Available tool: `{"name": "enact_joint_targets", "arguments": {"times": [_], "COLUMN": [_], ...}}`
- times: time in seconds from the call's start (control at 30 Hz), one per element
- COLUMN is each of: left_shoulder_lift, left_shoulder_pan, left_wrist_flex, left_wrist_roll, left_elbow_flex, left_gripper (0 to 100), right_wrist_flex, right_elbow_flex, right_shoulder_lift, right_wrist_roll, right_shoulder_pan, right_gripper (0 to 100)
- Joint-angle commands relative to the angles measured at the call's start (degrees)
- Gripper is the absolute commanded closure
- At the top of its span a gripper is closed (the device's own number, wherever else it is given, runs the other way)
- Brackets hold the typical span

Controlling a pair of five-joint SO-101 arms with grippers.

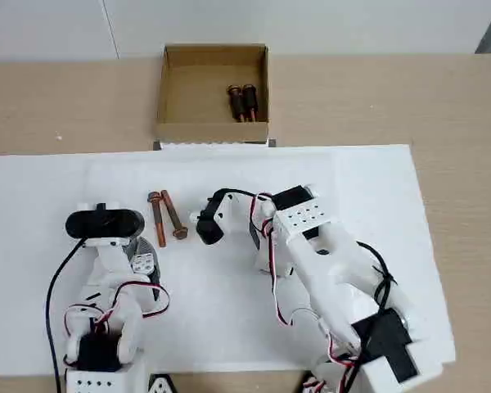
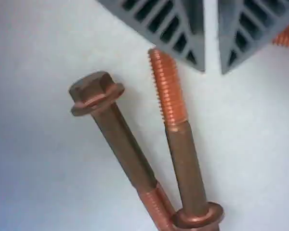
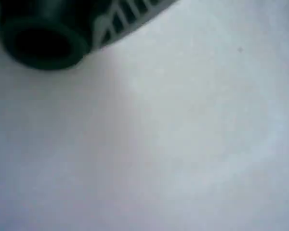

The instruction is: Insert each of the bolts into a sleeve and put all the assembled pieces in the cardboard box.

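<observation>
Two copper bolts (image 1: 155, 218) (image 1: 173, 215) lie side by side on the white sheet, heads at opposite ends; the left wrist view shows them close up (image 2: 118, 139) (image 2: 180, 144). My left gripper (image 2: 212, 67) hovers just past one bolt's threaded tip, its grey fingers (image 2: 173, 24) nearly together and holding nothing. It is also in the high view (image 1: 141, 252), beside the bolts. My right gripper (image 1: 207, 223) is shut on a black sleeve (image 3: 43, 45) low over the sheet, right of the bolts. The cardboard box (image 1: 173, 82) holds two assembled pieces (image 1: 242, 101).
The white sheet (image 1: 368, 188) covers the table's near half, with bare room at its right. The box stands just beyond the sheet's far edge. A bit of orange (image 2: 286, 36) shows behind one left finger.
</observation>
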Motion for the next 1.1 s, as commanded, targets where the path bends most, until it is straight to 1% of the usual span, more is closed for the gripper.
{"name": "enact_joint_targets", "arguments": {"times": [0.0,0.17,0.4,0.57,0.77,0.87,0.97,1.07], "left_shoulder_lift": [-0.35,-0.35,-0.35,-0.35,-0.35,0.09,0.35,4.92], "left_shoulder_pan": [-0.26,-0.26,0.09,0.09,-0.26,-0.35,-0.35,-1.05], "left_wrist_flex": [0.09,0.09,0.00,0.00,-0.09,0.44,3.16,6.42], "left_wrist_roll": [-0.44,-0.44,-0.44,-0.44,-0.35,-0.18,-0.18,-0.18], "left_elbow_flex": [-0.22,-0.22,-0.22,-0.40,-1.89,-7.34,-13.23,-18.15], "left_gripper": [99,99,99,99,99,99,99,99], "right_wrist_flex": [0.75,7.25,18.51,26.95,28.70,28.88,28.88,28.88], "right_elbow_flex": [-0.35,-0.35,-4.75,-12.40,-19.52,-19.78,-19.78,-19.52], "right_shoulder_lift": [-6.37,-16.57,-28.44,-30.20,-30.29,-30.37,-30.37,-30.37], "right_wrist_roll": [-3.25,-3.96,-9.41,-13.10,-15.03,-15.03,-15.03,-15.03], "right_shoulder_pan": [0.31,-0.22,0.22,5.49,14.02,16.75,19.74,21.58], "right_gripper": [99.5,99.5,99.5,99.5,99.5,99.5,99.5,99.5]}}
